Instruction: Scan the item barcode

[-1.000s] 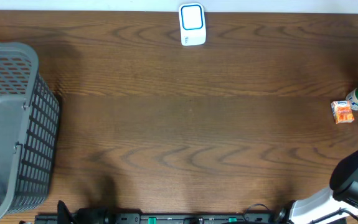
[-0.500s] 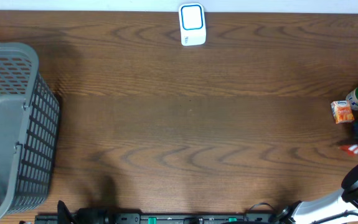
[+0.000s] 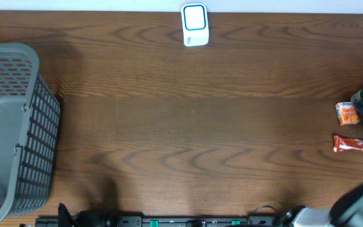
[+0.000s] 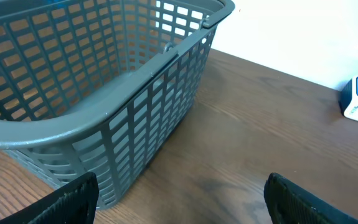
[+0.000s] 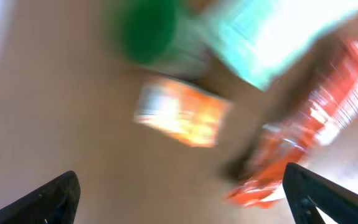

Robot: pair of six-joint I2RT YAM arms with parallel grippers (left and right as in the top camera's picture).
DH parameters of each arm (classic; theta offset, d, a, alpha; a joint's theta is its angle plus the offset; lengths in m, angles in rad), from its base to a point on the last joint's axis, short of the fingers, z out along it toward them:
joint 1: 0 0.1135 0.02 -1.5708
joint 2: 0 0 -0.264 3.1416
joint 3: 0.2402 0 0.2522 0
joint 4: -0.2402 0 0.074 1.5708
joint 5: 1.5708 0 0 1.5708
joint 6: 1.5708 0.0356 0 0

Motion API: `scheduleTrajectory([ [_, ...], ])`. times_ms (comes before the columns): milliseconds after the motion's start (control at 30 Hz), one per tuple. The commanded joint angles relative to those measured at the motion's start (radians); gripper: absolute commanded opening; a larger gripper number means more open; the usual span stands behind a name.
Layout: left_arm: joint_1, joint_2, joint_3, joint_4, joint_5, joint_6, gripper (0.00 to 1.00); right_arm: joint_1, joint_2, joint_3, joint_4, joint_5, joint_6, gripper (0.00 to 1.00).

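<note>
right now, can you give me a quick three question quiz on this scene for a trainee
1. True or false: the red wrapper lies on the table, outside the basket.
2. Where is the white scanner? A) at the table's far edge, opposite the arms B) in the basket C) touching the red wrapper
3. Fill in: the left gripper and right gripper are both ____.
Key: 1 true; 2 A; 3 open.
</note>
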Motion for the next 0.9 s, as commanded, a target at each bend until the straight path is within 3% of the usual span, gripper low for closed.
scheduleTrajectory([
  [0, -0.003, -0.001, 0.000, 0.002, 0.002, -0.001, 0.85, 0.006, -0.249, 0.036, -0.009, -0.294, -0.156, 0.99],
  [67, -0.003, -0.001, 0.000, 0.002, 0.002, -0.001, 0.86, 0.006, -0.375, 0.036, -0.050, -0.383, -0.234, 0.99],
  [300, -0.003, -0.001, 0.000, 0.002, 0.002, -0.001, 0.86, 0.006, -0.715, 0.036, -0.302, -0.416, -0.241, 0.99],
  [333, -0.003, -0.001, 0.000, 0.002, 0.002, -0.001, 0.85, 0.006, -0.753, 0.036, -0.325, -0.369, -0.242, 0.91],
  [367, -0.003, -0.001, 0.000, 0.002, 0.002, -0.001, 0.85, 0.006, -0.799, 0.036, -0.356, -0.272, -0.241, 0.57],
  [400, -0.003, -0.001, 0.000, 0.002, 0.002, -0.001, 0.86, 0.006, -0.830, 0.036, -0.389, -0.223, -0.241, 0.60],
  [467, -0.003, -0.001, 0.000, 0.002, 0.002, -0.001, 0.85, 0.014, -0.898, 0.036, -0.475, -0.153, -0.241, 0.99],
  [567, -0.003, -0.001, 0.000, 0.002, 0.002, -0.001, 0.85, 0.074, -0.964, 0.036, -0.520, -0.109, -0.237, 0.99],
  [867, -0.003, -0.001, 0.000, 0.002, 0.002, -0.001, 0.85, 0.621, -1.059, 0.036, -0.353, 0.139, -0.301, 0.99],
])
